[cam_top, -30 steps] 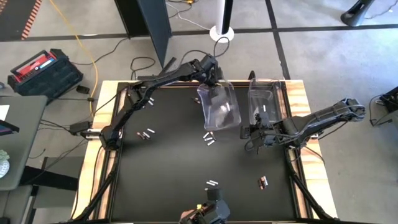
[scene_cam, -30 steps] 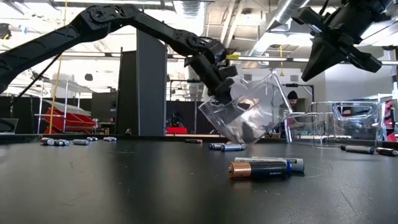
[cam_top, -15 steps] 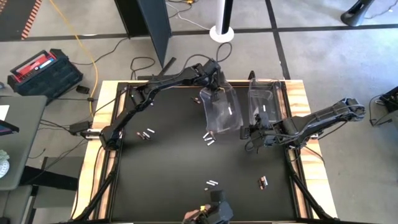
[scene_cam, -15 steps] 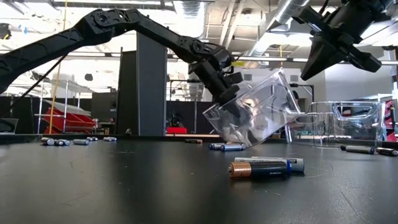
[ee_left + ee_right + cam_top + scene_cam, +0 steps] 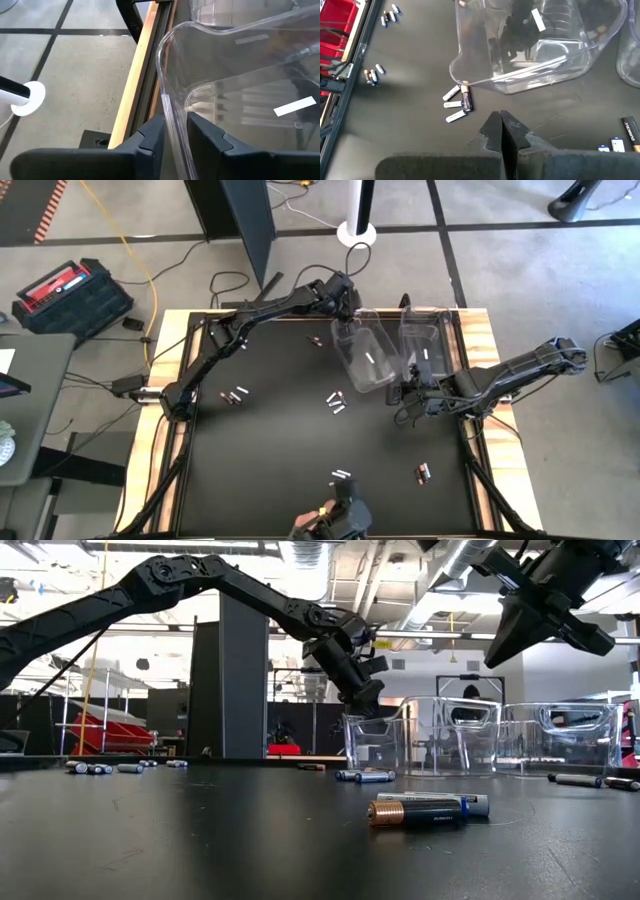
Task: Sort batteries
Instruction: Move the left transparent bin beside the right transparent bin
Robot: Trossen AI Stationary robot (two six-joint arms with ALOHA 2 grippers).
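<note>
Lying scattered over the black table (image 5: 270, 450), the batteries (image 5: 335, 402) sit in small groups: one cluster just beside the clear bin (image 5: 368, 358), a pair (image 5: 234, 395) toward the left side, and more near the front edge. The left gripper (image 5: 172, 135) straddles the bin's rim at the far edge, fingers slightly parted around the wall. The right gripper (image 5: 500, 131), fingers pressed together, hovers beside a second bin (image 5: 425, 340).
</note>
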